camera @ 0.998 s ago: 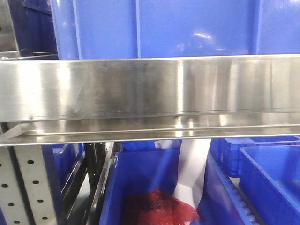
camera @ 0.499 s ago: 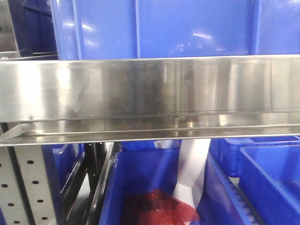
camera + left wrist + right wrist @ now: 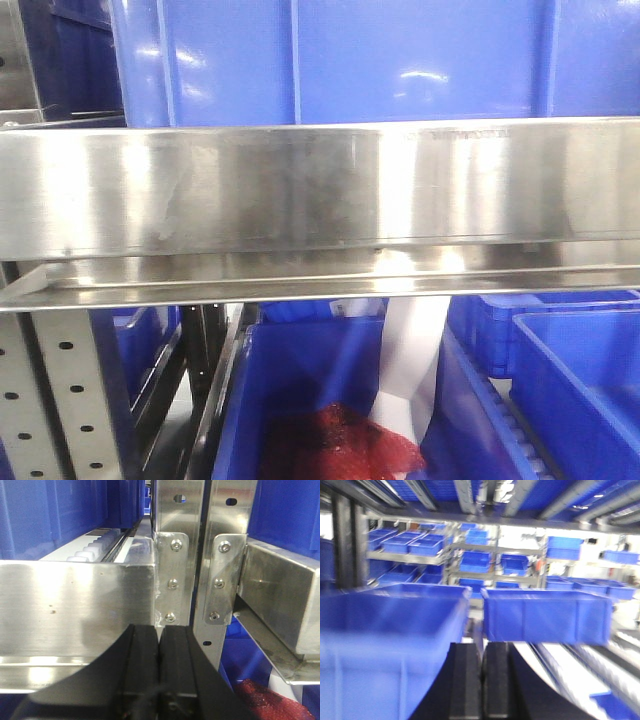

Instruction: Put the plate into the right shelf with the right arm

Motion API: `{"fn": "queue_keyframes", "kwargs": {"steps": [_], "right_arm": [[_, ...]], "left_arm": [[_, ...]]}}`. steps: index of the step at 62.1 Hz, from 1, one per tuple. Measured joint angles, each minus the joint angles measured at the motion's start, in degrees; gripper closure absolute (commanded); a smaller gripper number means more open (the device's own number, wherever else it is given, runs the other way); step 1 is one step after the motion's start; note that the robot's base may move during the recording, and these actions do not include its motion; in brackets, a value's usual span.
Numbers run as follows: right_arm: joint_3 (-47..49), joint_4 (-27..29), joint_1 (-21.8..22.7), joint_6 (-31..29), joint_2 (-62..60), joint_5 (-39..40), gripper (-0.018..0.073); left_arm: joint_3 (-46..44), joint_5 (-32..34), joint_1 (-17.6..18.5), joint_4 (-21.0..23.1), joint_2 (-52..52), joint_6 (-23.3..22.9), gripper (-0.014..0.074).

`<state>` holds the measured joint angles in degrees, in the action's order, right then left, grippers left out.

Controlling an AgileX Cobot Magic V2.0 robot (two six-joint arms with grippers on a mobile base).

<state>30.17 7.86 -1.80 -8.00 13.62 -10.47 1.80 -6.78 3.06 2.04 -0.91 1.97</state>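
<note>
At the far left of the front view a perforated grey upright (image 3: 55,400) stood under the wide steel rail (image 3: 320,190) of the right shelf (image 3: 320,270), which crossed the whole picture; a large blue bin (image 3: 340,60) sat on top of it, and below, right of centre, a lower blue bin (image 3: 300,390) held something red and crinkled (image 3: 340,445) beside a white strip (image 3: 410,365). The plate showed in none of the views. In the left wrist view the left gripper (image 3: 159,667) had its black fingers (image 3: 142,665) pressed together on nothing, close before a rail and bolted brackets (image 3: 172,580). In the blurred right wrist view the right gripper (image 3: 483,685) was likewise closed and empty, with two blue bins (image 3: 547,615) just beyond it
</note>
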Motion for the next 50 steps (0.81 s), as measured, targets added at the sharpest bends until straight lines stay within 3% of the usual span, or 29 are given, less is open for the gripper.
{"fn": "queue_keyframes", "kwargs": {"steps": [26, 41, 50], "right_arm": [[-25.0, -1.0, 0.0, 0.0, -12.1, 3.2, 0.0503], [-31.0, -1.1, 0.0, 0.7, -14.1, 7.0, 0.0503], [-31.7, -1.4, 0.0, 4.1, -14.1, 8.2, 0.0503]], "left_arm": [[0.0, 0.0, 0.0, 0.0, 0.0, 0.0, 0.0643], [0.0, 0.0, 0.0, 0.0, 0.0, 0.0, 0.0643], [0.0, 0.0, 0.0, 0.0, 0.0, 0.0, 0.0643]]}}
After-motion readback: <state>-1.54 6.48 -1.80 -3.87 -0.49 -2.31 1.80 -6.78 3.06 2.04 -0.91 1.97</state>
